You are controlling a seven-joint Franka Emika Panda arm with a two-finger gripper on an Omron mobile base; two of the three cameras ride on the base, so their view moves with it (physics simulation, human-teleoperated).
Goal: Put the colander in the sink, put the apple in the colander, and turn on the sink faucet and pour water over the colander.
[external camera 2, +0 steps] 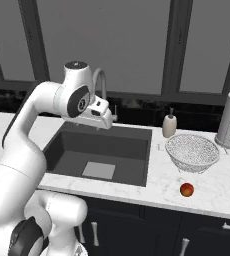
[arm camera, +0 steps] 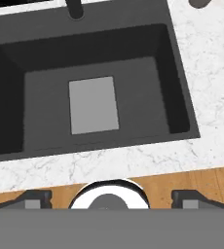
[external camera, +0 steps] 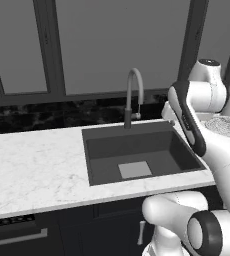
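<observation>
Colander (external camera 2: 192, 152) sits on the surface (external camera 2: 222, 185) right of the sink (external camera 2: 99, 150), apple (external camera 2: 186, 189) just in front of it, both untouched. End effector (arm camera: 111, 197) hovers over the basin, fingers wide, holding nothing, likely pre-reach.

Both base views look forward and down, from behind the arm at left and right, sharing the sink (external camera: 137, 150) and the faucet (external camera: 133, 95). The hand view looks almost straight down, seemingly nearer.
</observation>
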